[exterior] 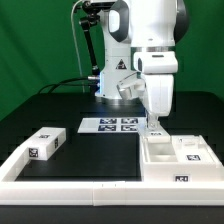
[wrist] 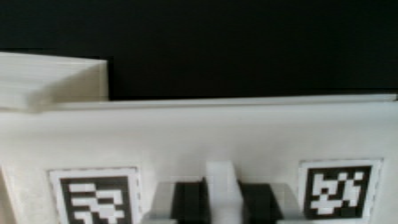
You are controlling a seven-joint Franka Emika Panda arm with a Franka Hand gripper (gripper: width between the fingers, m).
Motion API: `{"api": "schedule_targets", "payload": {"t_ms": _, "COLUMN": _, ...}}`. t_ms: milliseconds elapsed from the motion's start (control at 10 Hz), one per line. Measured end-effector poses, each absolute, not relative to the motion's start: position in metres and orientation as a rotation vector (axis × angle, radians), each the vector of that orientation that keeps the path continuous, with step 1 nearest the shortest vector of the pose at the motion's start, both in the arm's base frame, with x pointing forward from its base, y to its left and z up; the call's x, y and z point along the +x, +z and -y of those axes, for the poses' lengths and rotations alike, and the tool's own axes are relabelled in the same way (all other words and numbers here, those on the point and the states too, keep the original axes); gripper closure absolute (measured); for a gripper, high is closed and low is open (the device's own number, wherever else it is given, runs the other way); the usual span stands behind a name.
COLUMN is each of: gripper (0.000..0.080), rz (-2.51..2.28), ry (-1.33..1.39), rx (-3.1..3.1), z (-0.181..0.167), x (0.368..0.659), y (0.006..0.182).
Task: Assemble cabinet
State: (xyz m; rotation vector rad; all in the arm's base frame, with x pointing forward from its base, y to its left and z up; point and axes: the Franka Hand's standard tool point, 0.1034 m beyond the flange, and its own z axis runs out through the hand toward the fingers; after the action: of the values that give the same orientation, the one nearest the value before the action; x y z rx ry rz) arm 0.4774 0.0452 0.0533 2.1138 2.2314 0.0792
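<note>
The cabinet box (exterior: 176,158) sits near the front at the exterior view's right of the black table (exterior: 100,158), just inside the white rail (exterior: 70,186). The gripper (exterior: 154,127) stands upright over its far wall, jaws clenched on a thin white edge that shows between the dark fingers (wrist: 183,203). A tagged block (exterior: 45,143) lies well apart at the exterior view's left, and the marker board (exterior: 112,125) lies farther back.

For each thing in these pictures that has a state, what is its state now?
gripper: lowered at the open box, fingers on either side of a thin white edge; grip unclear.
open box: resting on the table, opening upward.
loose block: lying on the table, apart from the box, not held.
marker board: flat on the table.
</note>
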Motion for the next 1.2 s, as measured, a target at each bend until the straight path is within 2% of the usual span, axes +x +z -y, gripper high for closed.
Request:
{"api": "schedule_targets", "payload": {"t_ms": 400, "gripper": 0.0731, "rz": -2.263, "ry": 0.021, "rx": 2.089, "z": -0.042, "x": 0.490, "y": 0.056}}
{"api": "schedule_targets", "payload": {"t_ms": 900, "gripper": 0.0731, "rz": -2.255, "ry": 0.021, "rx": 2.099, "z": -0.042, "x": 0.488, "y": 0.056}}
{"api": "schedule_targets", "payload": {"t_ms": 1200, "gripper": 0.0731, "rz": -2.253, "ry": -0.013, "rx": 2.106, "z": -0.041, "x": 0.503, "y": 0.057}}
